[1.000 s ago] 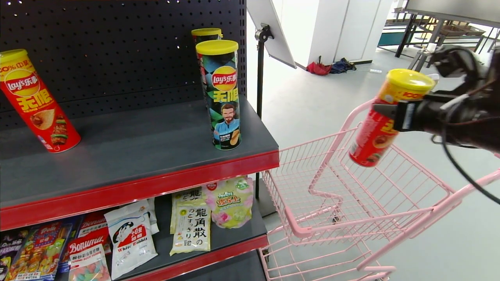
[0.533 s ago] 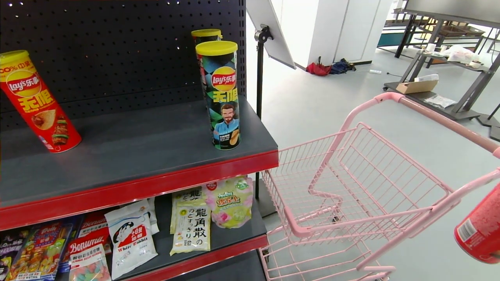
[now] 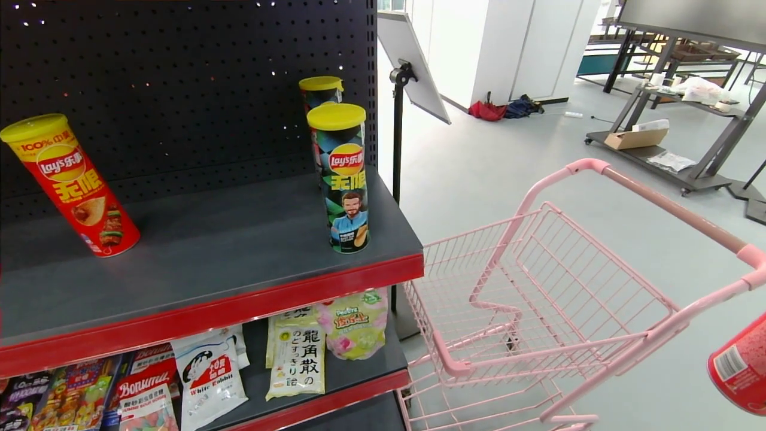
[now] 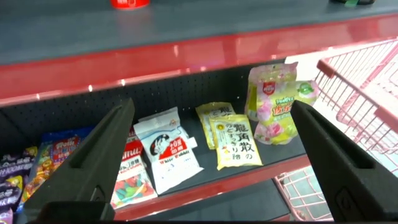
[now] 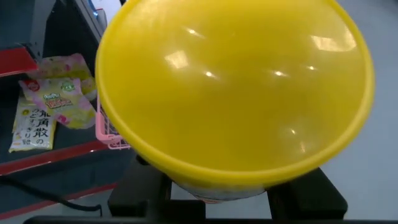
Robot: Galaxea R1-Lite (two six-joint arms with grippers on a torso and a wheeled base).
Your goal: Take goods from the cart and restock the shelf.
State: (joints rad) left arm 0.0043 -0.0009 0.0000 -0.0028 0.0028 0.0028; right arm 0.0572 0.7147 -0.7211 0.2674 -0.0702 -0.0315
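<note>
Your left end effector hangs in front of the lower level of the shelf, its fingers spread wide with nothing between them. At the left of the shelf's upper board a red chip can stands upright with its yellow lid on. At the right end of that board, close to the red front edge, a dark chip can stands upright, and a second dark can stands right behind it against the pegboard. On the shelf's lower level lie a white bag, a yellow packet and a pink-green pouch, side by side. The pink cart stands just beside the shelf's right end. The held red can is well to the right of the shelf, past the cart's handle and low. Your right end effector is clamped on its body just under the yellow lid.
</note>
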